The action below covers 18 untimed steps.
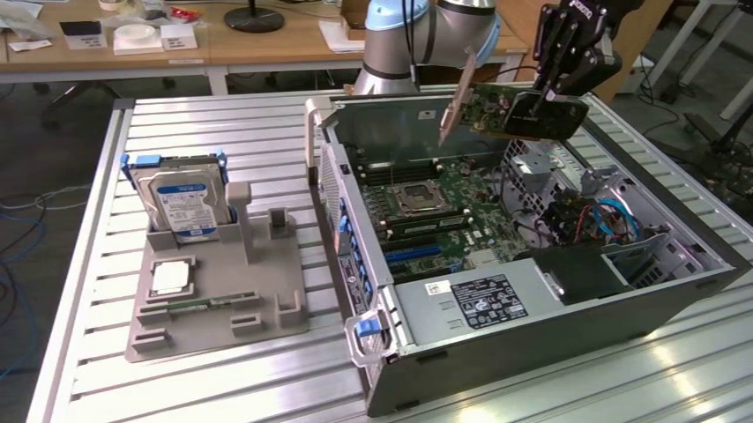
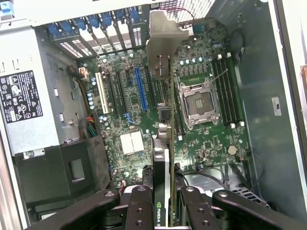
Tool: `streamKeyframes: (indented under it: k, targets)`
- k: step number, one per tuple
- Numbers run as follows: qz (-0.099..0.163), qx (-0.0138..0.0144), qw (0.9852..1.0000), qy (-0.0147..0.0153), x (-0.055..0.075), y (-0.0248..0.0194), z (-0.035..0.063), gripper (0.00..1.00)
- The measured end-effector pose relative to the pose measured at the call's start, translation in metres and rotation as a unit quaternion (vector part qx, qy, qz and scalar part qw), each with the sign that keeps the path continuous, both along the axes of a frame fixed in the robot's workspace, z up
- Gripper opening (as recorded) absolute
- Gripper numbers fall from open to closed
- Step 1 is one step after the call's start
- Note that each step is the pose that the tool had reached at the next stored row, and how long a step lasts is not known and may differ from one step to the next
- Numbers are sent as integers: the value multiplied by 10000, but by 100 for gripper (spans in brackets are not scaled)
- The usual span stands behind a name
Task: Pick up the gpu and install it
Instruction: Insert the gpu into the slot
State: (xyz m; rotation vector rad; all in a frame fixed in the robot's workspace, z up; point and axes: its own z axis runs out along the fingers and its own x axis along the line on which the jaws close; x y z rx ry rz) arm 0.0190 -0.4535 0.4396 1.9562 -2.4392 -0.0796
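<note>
Holding the graphics card (image 1: 509, 113) by its two flat faces, gripper (image 1: 548, 97) clamped on it. Hangs in the air above the open computer case (image 1: 530, 326), clear of the motherboard (image 1: 436, 211), silver end bracket (image 1: 459, 88) toward the exterior view's left. Shows edge-on in the wrist view, between the blue slot (image 2: 140, 86) and the processor socket (image 2: 199, 103). Outside the case, toward the exterior view's left: hard drive (image 1: 182, 201) upright in a grey holder (image 1: 277, 291), memory stick (image 1: 203, 305) flat on it.
</note>
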Motion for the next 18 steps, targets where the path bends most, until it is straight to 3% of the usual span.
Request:
streamKeyframes:
  k: [18]
  targets:
    - [398,0,9992,0,0,2,-4,26]
